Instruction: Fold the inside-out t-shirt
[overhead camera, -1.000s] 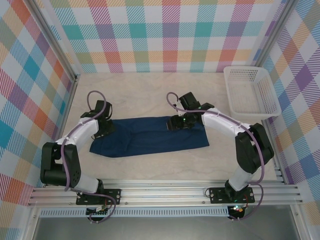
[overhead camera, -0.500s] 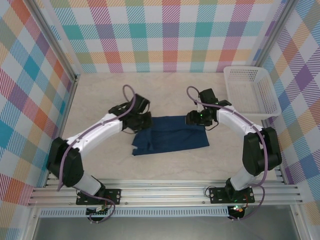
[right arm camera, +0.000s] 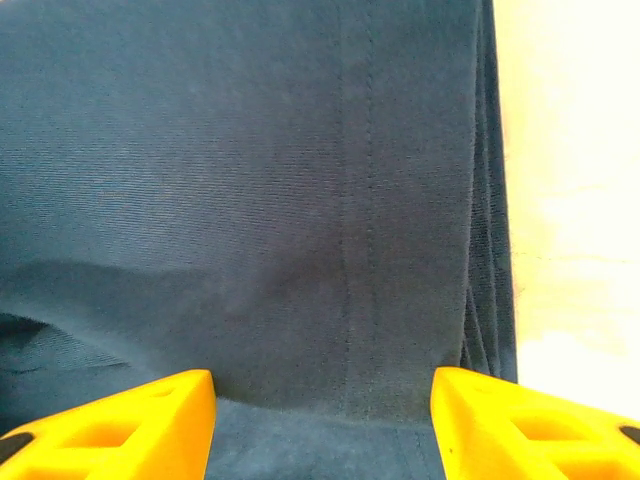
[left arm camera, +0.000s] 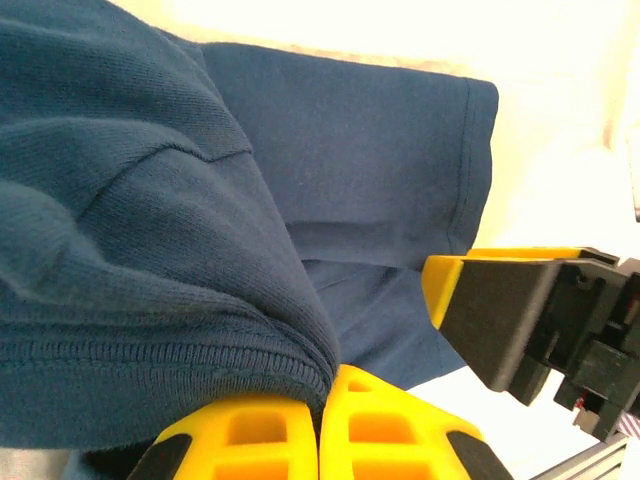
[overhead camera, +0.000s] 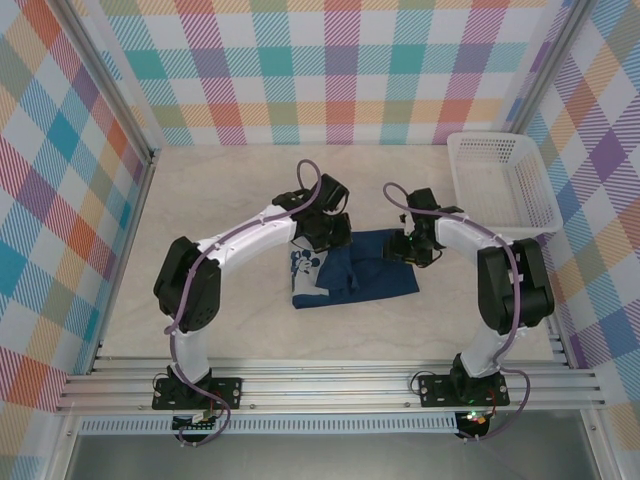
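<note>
The navy inside-out t-shirt [overhead camera: 365, 272] lies partly folded at the middle of the table [overhead camera: 220, 190], with a pale print [overhead camera: 306, 266] showing on its turned-over left end. The left fingers [left arm camera: 390, 435] are pressed together, pinching a bunched hem of the cloth. The right fingers [right arm camera: 120, 420] stand apart over the shirt's right part, gripping nothing. A white basket [overhead camera: 500, 185] sits at the far right.

T-shirt [overhead camera: 372, 277]: shortened from a long strip to a doubled bundle.
Left gripper [overhead camera: 326, 236]: swept toward 3 o'clock, pulling its end over.
Print [overhead camera: 305, 266]: came up at the 9 o'clock end.
</note>
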Action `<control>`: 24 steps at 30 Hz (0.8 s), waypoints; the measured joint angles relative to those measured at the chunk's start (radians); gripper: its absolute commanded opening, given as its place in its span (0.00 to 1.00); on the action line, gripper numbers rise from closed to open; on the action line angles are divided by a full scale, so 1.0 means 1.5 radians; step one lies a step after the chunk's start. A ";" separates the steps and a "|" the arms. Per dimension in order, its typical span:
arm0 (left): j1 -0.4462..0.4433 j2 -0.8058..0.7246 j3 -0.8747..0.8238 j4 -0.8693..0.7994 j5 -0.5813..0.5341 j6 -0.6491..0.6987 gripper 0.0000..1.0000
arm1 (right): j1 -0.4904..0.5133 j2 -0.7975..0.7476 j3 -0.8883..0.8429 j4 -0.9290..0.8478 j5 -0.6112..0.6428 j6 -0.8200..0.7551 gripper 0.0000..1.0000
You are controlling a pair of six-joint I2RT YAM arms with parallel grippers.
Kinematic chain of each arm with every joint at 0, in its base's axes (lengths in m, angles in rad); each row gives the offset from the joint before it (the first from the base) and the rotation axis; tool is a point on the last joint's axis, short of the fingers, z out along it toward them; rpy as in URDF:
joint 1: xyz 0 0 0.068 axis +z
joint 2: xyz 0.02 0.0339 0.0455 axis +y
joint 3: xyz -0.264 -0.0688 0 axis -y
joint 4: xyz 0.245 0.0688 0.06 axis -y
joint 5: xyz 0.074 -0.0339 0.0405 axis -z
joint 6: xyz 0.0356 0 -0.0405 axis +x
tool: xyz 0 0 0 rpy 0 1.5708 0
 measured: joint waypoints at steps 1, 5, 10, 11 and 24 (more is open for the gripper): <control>-0.001 0.000 0.000 0.000 0.000 -0.005 0.00 | 0.000 0.005 -0.001 0.003 -0.003 0.002 0.59; -0.005 0.000 0.002 0.010 0.004 -0.019 0.00 | 0.000 0.010 -0.003 0.009 -0.013 0.002 0.59; -0.005 0.002 0.015 0.027 0.007 -0.037 0.00 | 0.000 0.009 -0.004 0.015 -0.021 0.002 0.58; -0.005 0.002 0.017 0.032 0.007 -0.041 0.00 | 0.000 0.010 -0.006 0.016 -0.021 0.002 0.58; -0.022 0.056 0.041 0.067 0.017 -0.062 0.00 | 0.000 0.009 -0.012 0.019 -0.025 0.002 0.59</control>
